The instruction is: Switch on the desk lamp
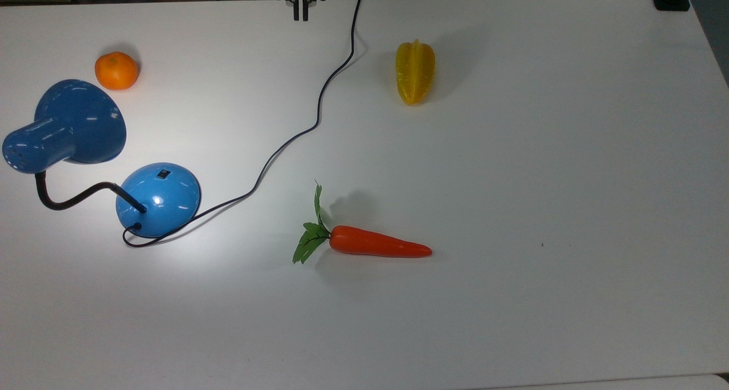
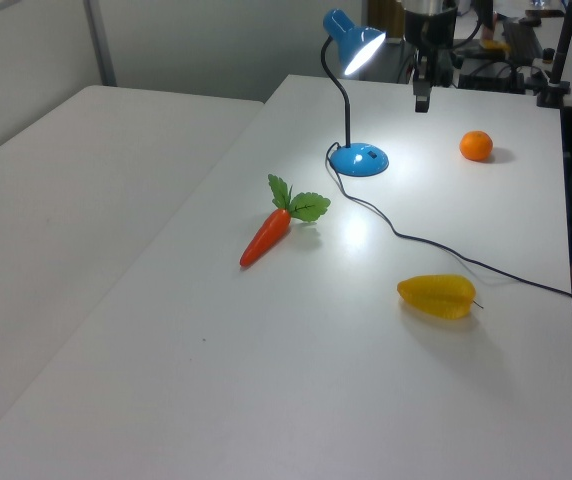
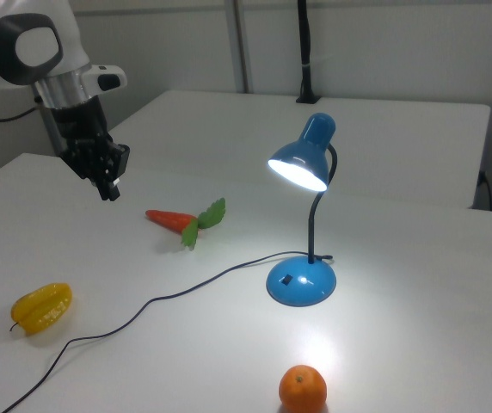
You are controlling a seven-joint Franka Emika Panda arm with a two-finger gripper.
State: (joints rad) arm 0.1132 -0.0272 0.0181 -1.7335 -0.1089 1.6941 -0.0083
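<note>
Hanging above the table [image 1: 569, 151], my tool [image 3: 108, 188] has its fingers close together and holds nothing, well apart from the desk lamp [image 3: 302, 232]. The desk lamp stands upright near the top view's left edge, and its shade [image 2: 358, 45] glows, making a bright patch on the table. An orange [image 1: 116, 70] lies near the shade in the top view. A carrot [image 1: 370, 245] and a yellow fruit [image 1: 415, 72] lie apart from the lamp.

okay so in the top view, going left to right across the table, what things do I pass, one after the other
Desk lamp → gripper, at the top view's upper edge → carrot → yellow fruit. The orange sits above the lamp's shade and overlaps it sideways, so it is left out of the order.
</note>
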